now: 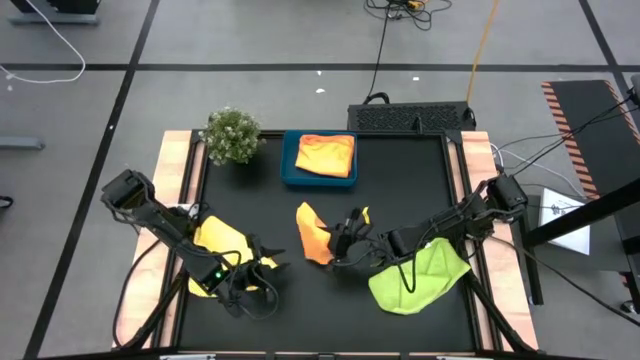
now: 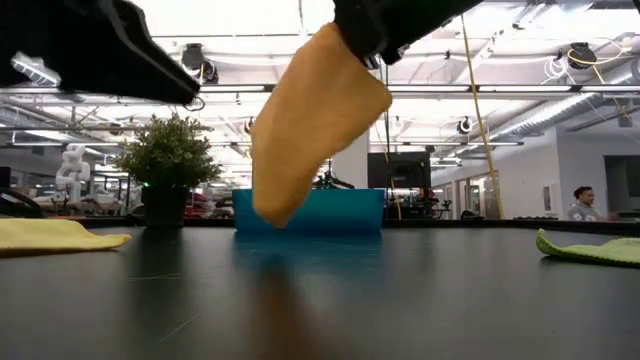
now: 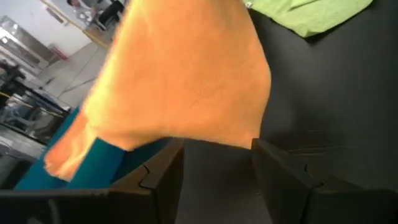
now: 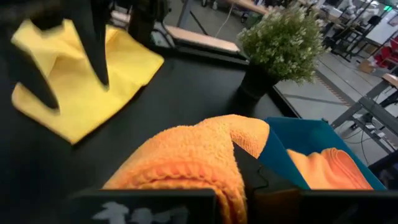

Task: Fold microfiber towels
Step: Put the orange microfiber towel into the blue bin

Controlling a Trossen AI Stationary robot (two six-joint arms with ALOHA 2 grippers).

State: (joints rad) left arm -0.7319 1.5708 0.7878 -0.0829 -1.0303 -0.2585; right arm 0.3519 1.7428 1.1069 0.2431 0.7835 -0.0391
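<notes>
My right gripper (image 1: pixel 345 238) pinches an orange towel (image 1: pixel 313 234) above the middle of the black table (image 1: pixel 400 170), fingers pressed tight on its upper edge. The towel hangs with its long axis near vertical, its lower corner pointing down toward the blue tray (image 1: pixel 292 170), where a folded orange towel (image 1: pixel 327 155) lies. My left gripper (image 1: pixel 268 268) waits nearby, fingers spread, beside a yellow towel (image 1: pixel 222 240). A green towel (image 1: pixel 420 280) lies flat at the table's right.
</notes>
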